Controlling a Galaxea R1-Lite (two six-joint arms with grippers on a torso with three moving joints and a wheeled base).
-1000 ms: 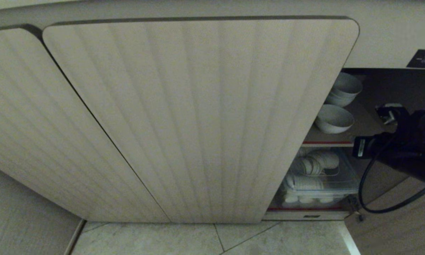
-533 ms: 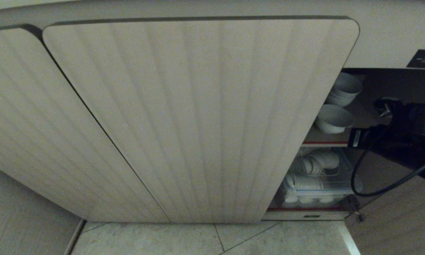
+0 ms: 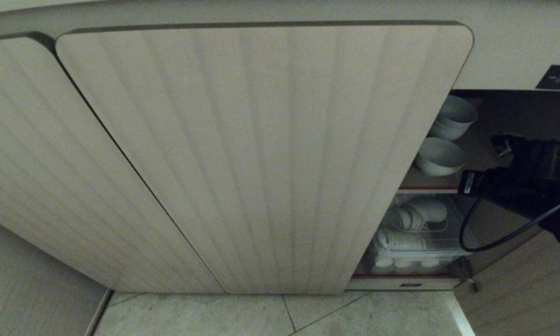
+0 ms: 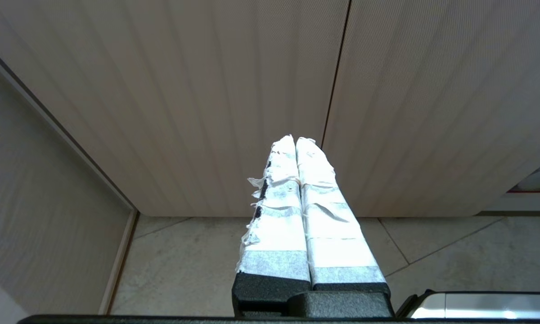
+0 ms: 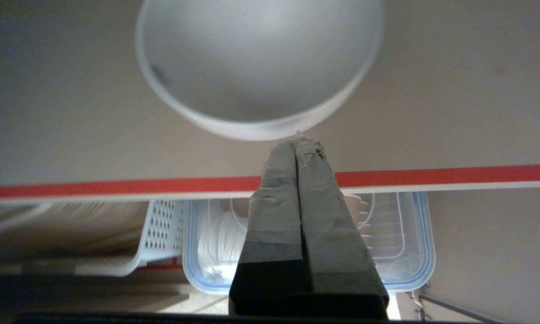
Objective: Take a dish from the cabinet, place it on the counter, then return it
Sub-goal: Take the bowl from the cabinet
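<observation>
Right gripper (image 5: 298, 143) reaches into the open cabinet (image 3: 261, 154), level with the red-edged shelf (image 5: 432, 173), jaws pressed tight together and empty, tips right at the rim of the dish (image 5: 256, 67). The dish is plain white, deep, upright on that shelf, near its front edge. Left gripper (image 4: 295, 143) hangs by the closed doors, jaws together too.

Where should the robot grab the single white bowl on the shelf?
Probably by the near rim of the bowl, coming from the open front of the cabinet. It sits upright with its mouth open, so one finger could go inside and one outside. The right end effector is shut now and would have to open.
</observation>
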